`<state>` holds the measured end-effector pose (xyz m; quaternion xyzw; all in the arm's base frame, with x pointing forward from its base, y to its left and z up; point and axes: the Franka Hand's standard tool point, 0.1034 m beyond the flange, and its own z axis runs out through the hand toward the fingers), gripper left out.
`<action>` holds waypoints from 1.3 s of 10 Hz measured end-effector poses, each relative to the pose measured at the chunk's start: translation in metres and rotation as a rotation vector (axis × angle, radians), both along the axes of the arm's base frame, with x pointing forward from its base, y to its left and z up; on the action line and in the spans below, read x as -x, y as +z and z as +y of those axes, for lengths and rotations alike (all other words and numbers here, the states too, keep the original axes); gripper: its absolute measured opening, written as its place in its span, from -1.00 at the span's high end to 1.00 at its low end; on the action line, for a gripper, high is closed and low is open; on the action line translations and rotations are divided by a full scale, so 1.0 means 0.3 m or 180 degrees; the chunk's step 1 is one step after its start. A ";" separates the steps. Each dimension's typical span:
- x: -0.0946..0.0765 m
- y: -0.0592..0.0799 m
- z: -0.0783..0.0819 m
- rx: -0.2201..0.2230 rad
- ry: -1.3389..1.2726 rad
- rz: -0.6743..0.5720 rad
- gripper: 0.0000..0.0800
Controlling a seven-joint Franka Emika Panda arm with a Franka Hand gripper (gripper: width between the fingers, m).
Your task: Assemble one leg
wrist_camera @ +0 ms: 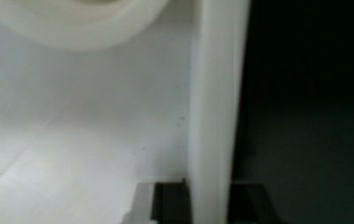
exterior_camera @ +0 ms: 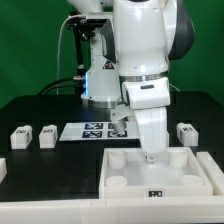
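Observation:
The large white square tray-like part (exterior_camera: 160, 172) lies at the table's front. My gripper (exterior_camera: 151, 157) is down on its far wall. In the wrist view the wall (wrist_camera: 213, 110) runs between my two dark fingers (wrist_camera: 169, 203), which press on it from both sides, so the gripper (wrist_camera: 213, 203) is shut on the wall. A round corner boss (wrist_camera: 99, 20) of the tray shows nearby. Two legs (exterior_camera: 20, 136) (exterior_camera: 46, 135) stand at the exterior view's left, and one leg (exterior_camera: 185, 132) at its right.
The marker board (exterior_camera: 92, 129) lies flat behind the tray, near the robot's base (exterior_camera: 98, 85). A white block (exterior_camera: 2, 168) shows at the exterior view's left edge. The table (exterior_camera: 60, 175) is black, with a green backdrop behind it.

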<state>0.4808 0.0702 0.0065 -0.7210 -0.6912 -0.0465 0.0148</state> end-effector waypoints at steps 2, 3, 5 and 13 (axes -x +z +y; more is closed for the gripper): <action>-0.002 -0.001 0.012 0.0003 -0.0042 -0.0001 0.86; -0.003 -0.001 0.012 0.0002 -0.0067 0.0000 0.86; -0.003 0.000 0.012 -0.0001 -0.0111 -0.0006 0.86; -0.003 -0.001 0.006 -0.0001 -0.0123 -0.0004 -0.60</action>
